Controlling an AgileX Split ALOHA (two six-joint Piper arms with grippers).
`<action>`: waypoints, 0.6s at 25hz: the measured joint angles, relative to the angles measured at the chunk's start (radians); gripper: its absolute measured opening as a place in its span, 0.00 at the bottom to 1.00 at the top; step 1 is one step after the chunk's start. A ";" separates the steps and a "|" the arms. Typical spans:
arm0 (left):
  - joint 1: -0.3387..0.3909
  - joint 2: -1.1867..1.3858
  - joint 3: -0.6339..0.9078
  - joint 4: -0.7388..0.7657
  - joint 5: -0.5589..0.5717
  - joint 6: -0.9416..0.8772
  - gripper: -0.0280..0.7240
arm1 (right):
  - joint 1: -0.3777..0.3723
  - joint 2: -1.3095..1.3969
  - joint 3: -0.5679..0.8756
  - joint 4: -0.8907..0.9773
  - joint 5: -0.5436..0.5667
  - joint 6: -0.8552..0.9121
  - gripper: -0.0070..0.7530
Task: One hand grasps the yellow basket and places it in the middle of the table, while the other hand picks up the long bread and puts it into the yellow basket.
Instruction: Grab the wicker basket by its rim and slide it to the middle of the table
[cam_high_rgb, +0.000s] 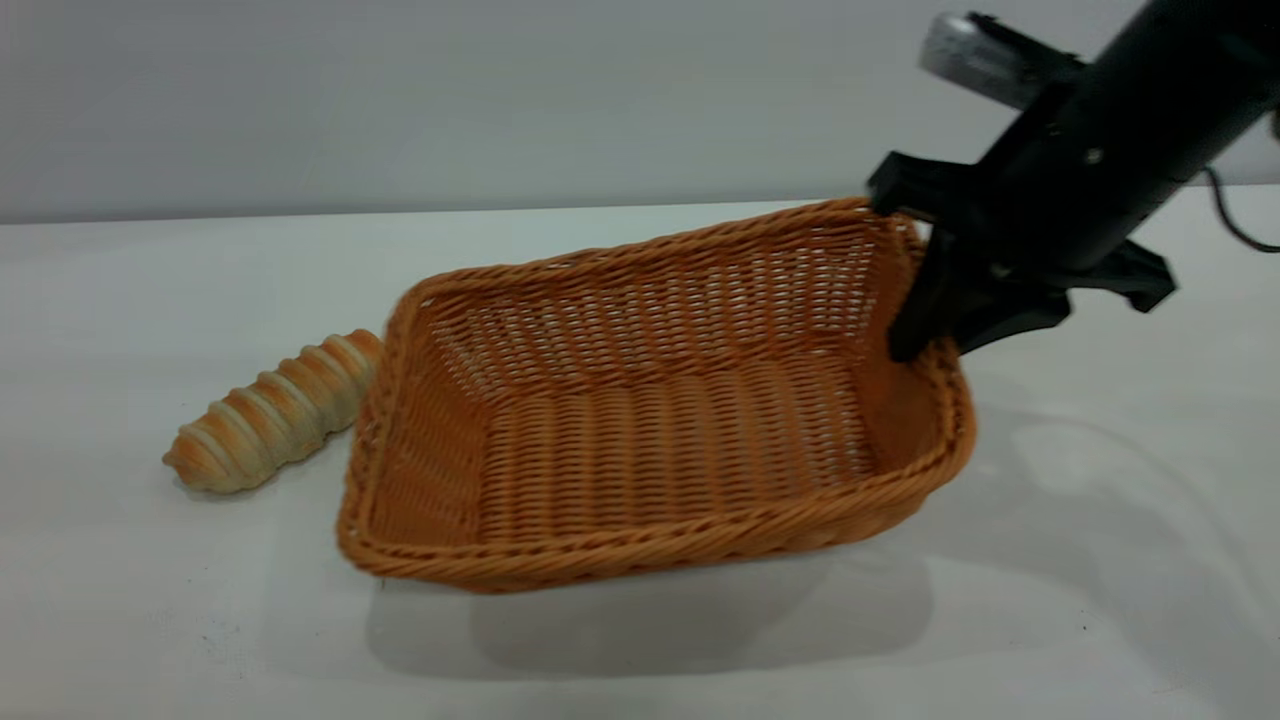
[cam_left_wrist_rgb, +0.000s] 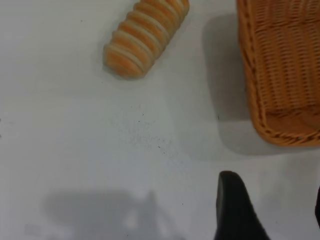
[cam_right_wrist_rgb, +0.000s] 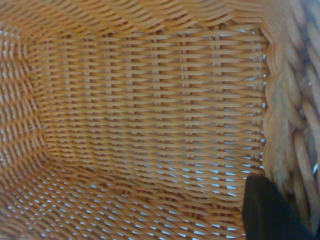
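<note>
A wide white table (cam_high_rgb: 640, 650) fills the lower part of the exterior view and runs past both side edges of the picture. Its surface is smooth and matte, with a few tiny dark specks near the front edge. Soft grey shadows lie on it toward the front and the right side. Behind the table's far edge stands a plain pale grey wall (cam_high_rgb: 450, 100), bare and evenly lit.

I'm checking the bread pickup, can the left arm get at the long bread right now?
Probably yes. The long bread lies in the open on the table, beside the yellow basket but outside it, with nothing over it. The left pincer hangs above bare tabletop nearby.
</note>
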 joint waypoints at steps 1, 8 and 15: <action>0.000 0.000 0.000 0.000 0.000 0.000 0.62 | 0.003 0.011 -0.002 0.000 -0.010 0.000 0.16; 0.000 0.000 0.000 -0.002 0.000 0.000 0.62 | 0.003 0.048 -0.005 0.003 -0.112 -0.043 0.26; 0.000 0.000 0.000 -0.001 -0.027 0.002 0.62 | 0.002 0.048 -0.008 0.007 -0.156 -0.073 0.78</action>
